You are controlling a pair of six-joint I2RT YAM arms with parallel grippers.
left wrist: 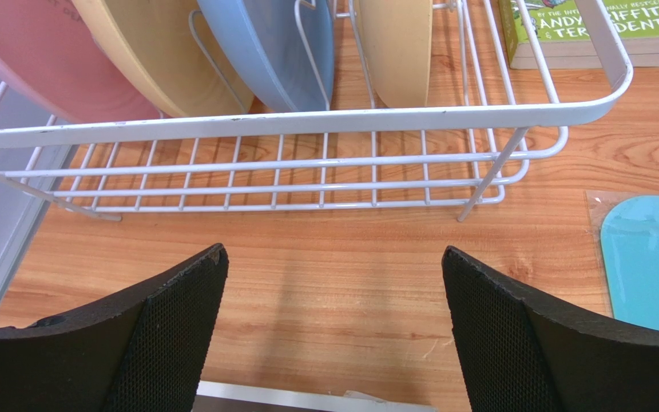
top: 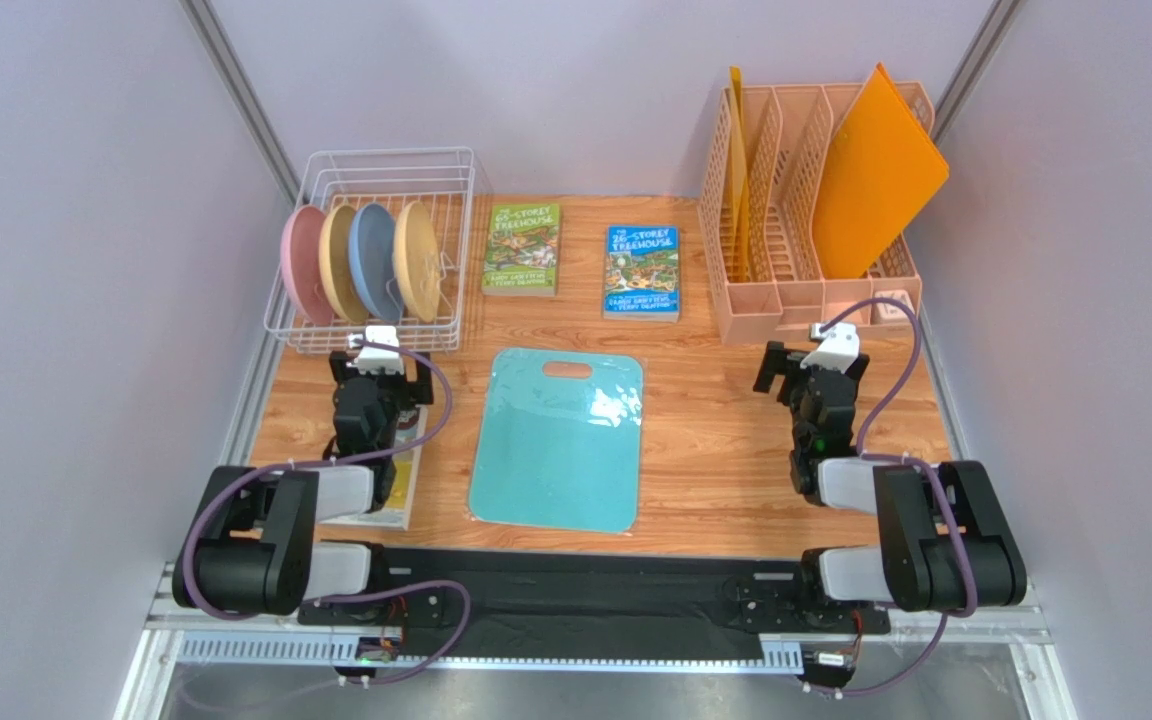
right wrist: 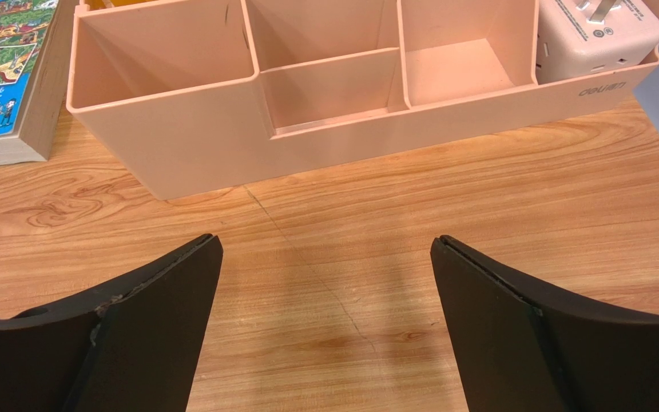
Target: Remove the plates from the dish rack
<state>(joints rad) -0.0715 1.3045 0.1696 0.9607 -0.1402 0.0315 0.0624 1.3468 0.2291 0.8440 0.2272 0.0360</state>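
Unloading has not begun: all four plates stand upright in the dish rack at the surface's far left. Left claw and right claw are both spread apart, empty.

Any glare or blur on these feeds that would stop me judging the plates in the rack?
Top external: even light, sharp, only a mild sheen on the teal cutting board. Left wrist: dish rack wire crisp, plates cut off by the top edge, no glare. Right wrist: sharp, evenly lit.

The dish rack wire front blocks the plates; its top is open.
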